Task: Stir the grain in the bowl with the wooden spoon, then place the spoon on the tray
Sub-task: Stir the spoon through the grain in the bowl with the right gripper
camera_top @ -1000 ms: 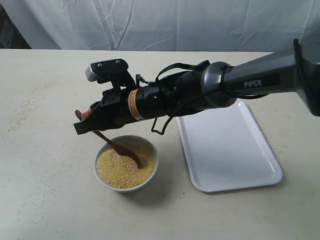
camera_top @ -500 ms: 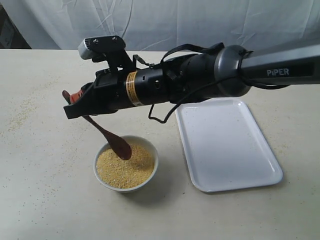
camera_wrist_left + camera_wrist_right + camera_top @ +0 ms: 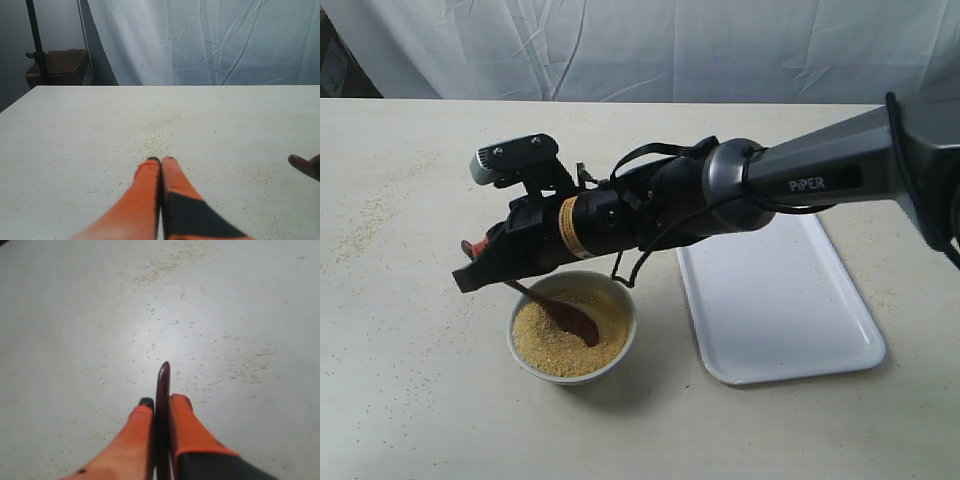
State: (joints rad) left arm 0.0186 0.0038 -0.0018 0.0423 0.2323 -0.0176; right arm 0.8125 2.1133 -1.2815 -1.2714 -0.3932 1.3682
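The small white bowl (image 3: 616,358) stands left of the flat white tray (image 3: 780,300) and holds yellow-orange grain (image 3: 542,342). The dark wooden spoon (image 3: 576,321) slants down into the bowl, its head resting in the grain. My right gripper (image 3: 477,266) reaches across above the bowl's left side and is shut on the spoon's handle. In the right wrist view the handle (image 3: 163,377) sticks out between the orange fingers of the gripper (image 3: 161,403). My left gripper (image 3: 161,160) is shut on nothing, well above the bare table, and does not show in the exterior view.
Spilled grain dots the tabletop (image 3: 380,215) at the left and under the left gripper. A dark brown tip (image 3: 304,165) pokes in at the edge of the left wrist view. White cloth (image 3: 650,45) hangs behind the table.
The right gripper lifted the spoon out toward the bowl's left rim, then dropped lower, and the spoon head is back in the grain near the bowl's middle.
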